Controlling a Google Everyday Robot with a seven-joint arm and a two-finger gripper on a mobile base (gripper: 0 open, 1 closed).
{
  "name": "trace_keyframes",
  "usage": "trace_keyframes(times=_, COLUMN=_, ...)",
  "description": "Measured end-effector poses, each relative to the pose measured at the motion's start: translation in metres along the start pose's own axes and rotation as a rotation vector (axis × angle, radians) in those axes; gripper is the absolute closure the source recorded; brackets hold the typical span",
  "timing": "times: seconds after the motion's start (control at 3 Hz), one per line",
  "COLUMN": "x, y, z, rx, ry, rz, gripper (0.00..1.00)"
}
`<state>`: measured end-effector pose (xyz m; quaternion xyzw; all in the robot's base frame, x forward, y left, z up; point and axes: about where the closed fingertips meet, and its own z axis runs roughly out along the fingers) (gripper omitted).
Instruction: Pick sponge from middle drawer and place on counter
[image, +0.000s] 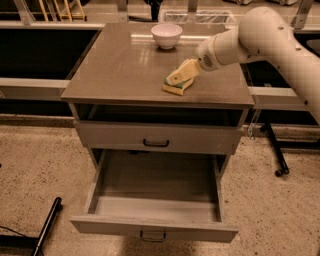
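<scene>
The sponge (176, 89) is seen lying on the counter (125, 70) near its front edge, with the gripper (175, 77) poised directly over it; it is not clamped. The middle drawer (155, 182) is shown pulled open below.

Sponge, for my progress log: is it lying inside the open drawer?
No, the sponge rests on the counter, right under the gripper, above the open middle drawer.

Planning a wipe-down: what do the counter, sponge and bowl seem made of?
The counter looks like glossy laminate or stone, reflecting light. The sponge, under the gripper on the counter, looks like yellow foam, greenish edge. The bowl: smooth white, likely glazed ceramic.
</scene>
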<state>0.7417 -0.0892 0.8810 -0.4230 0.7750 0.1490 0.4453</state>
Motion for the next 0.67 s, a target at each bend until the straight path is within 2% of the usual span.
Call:
trace_keyframes(times=0.33, x=0.002, y=0.005, z=-0.012, rx=0.012, ry=0.119, rz=-0.040, gripper=0.00)
trace_keyframes(times=0.67, x=0.001, y=0.019, z=-0.036, rx=0.029, ry=0.218, rz=-0.184, gripper=0.00)
